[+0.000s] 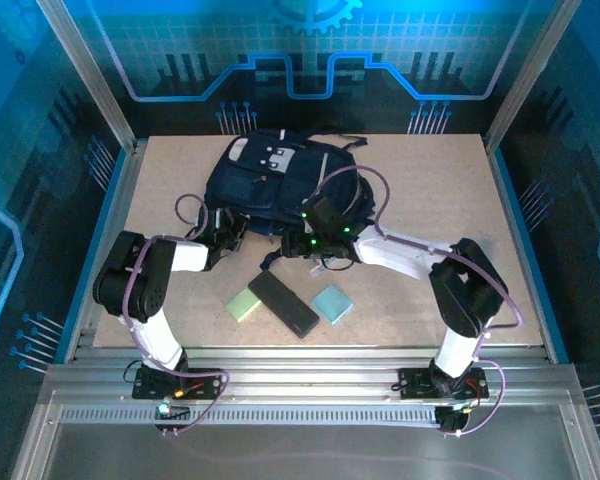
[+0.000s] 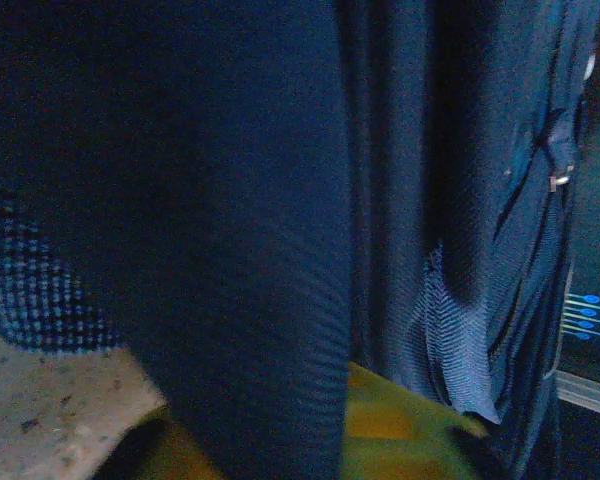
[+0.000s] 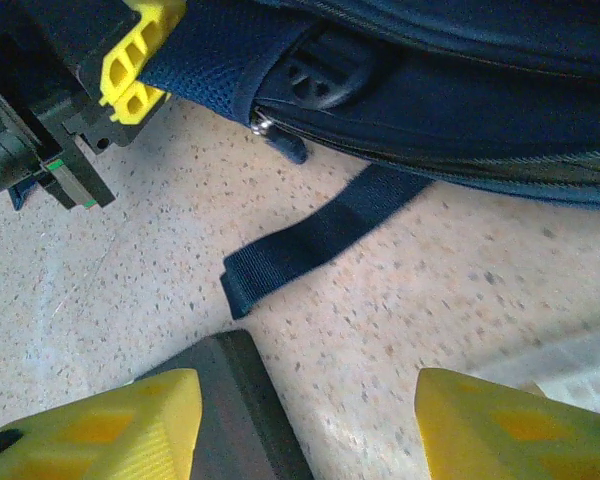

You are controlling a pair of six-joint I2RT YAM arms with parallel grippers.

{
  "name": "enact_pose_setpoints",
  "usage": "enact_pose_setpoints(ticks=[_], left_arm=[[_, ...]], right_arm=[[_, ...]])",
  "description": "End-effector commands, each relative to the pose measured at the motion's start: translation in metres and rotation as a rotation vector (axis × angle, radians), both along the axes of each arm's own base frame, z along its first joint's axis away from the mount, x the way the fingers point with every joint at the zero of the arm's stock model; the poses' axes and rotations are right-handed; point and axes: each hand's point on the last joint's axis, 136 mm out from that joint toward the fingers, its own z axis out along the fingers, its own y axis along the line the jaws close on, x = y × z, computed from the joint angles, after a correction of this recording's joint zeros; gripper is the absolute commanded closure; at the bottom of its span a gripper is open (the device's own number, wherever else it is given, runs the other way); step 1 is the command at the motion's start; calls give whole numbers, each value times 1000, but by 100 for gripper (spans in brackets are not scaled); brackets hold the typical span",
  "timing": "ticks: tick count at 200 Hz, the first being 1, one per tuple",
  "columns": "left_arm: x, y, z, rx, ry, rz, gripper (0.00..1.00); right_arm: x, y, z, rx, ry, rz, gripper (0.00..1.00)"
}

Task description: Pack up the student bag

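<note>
The student bag point(image 1: 280, 172), dark navy with pale patches near its top, lies at the back middle of the table. My left gripper point(image 1: 229, 232) is at the bag's near left edge. In the left wrist view a fold of the bag's fabric point(image 2: 230, 250) runs between the yellow fingers point(image 2: 410, 430), and the gripper point(image 2: 310, 435) is shut on it. The right wrist view shows those fingers point(image 3: 135, 55) pinching navy mesh by the zipper pull point(image 3: 265, 125). My right gripper point(image 1: 315, 250) hangs open just in front of the bag, its fingers point(image 3: 110, 425) wide apart over bare table.
A black rectangular case point(image 1: 283, 304) lies in front, its corner point(image 3: 230, 400) under my right gripper's left finger. A green block point(image 1: 244, 304) and a teal block point(image 1: 331, 303) flank it. A loose strap end point(image 3: 310, 240) lies on the speckled table point(image 1: 420, 200).
</note>
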Motion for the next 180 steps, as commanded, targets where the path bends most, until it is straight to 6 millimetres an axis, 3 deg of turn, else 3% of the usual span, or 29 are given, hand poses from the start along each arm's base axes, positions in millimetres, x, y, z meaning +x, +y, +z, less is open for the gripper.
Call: enact_pose_setpoints(ticks=[1,23,53,114,131,180], left_arm=[[-2,-7,32,-35,-81,21,100],[-11,-13,59,-47,-124,30,100],[-21,-20,87,-43,-175,22,100],[-30,-33,92,-91,-180,11,100],[-32,-36,89,-93,-175,7,100],[-36,-32,76,-74,-146,26,100]], right_arm=[[13,29,1,44,-44,42,42],[24,47,-6,60,-76,58,43],[42,53,-13,18,-130,44,44],[74,56,-13,-42,-279,-54,46],[80,60,-10,-32,-314,-77,54],[81,67,10,89,-367,-56,92]])
